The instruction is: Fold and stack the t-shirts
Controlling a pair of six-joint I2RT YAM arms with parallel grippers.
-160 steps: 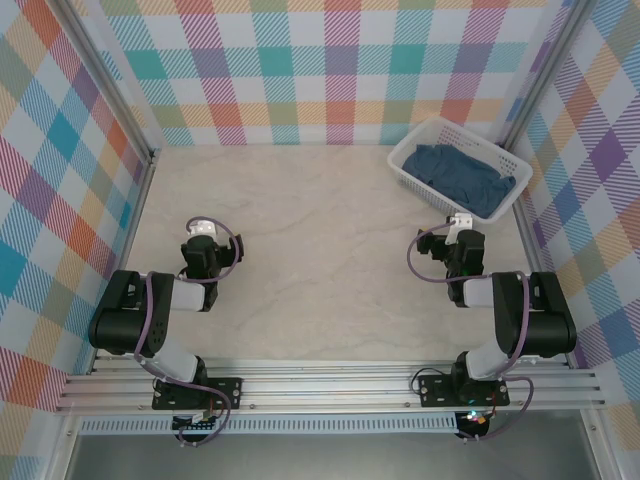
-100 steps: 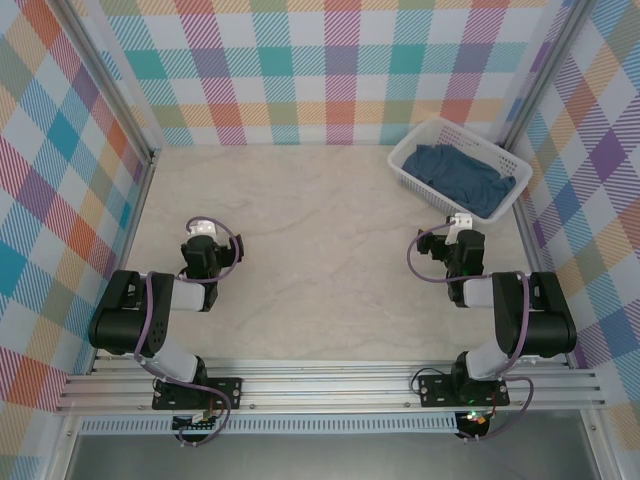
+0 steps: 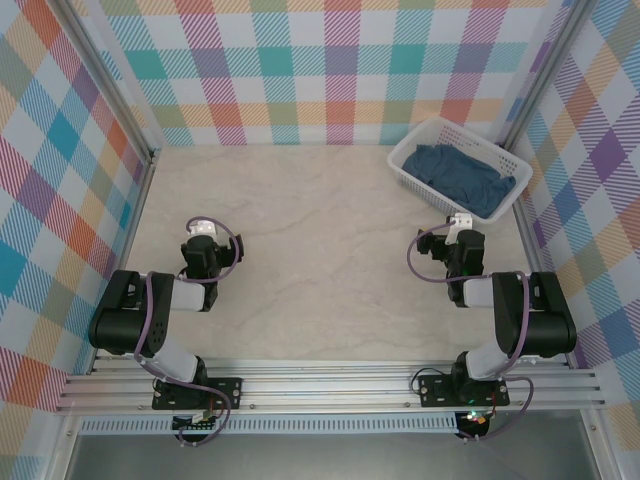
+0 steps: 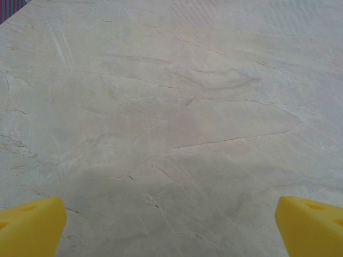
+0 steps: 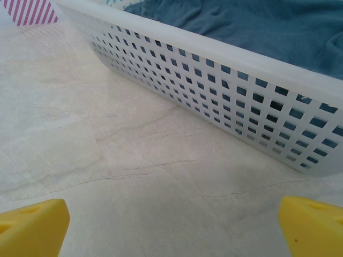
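The dark slate-blue fabric t-shirt point(image 3: 465, 177) lies crumpled in the white perforated plastic basket point(image 3: 415, 172), upper right. Left tool point(image 4: 171, 227) and right tool point(image 5: 171, 227) gape wide, empty. Snag the rim and you may tip the basket.

1. T-shirt point(image 3: 465, 178): soft slate-blue cloth, matt and rumpled.
2. Basket point(image 5: 214, 51): white plastic, smooth with a faint sheen, pierced with small square holes.
3. Table point(image 3: 320, 230): pale marble-look top, smooth, finely veined, low sheen.
4. Right hand point(image 5: 172, 225) fingertips point(image 5: 32, 227): yellow, matt, plastic-looking.
5. Rails point(image 3: 330, 390): bare ribbed metal.
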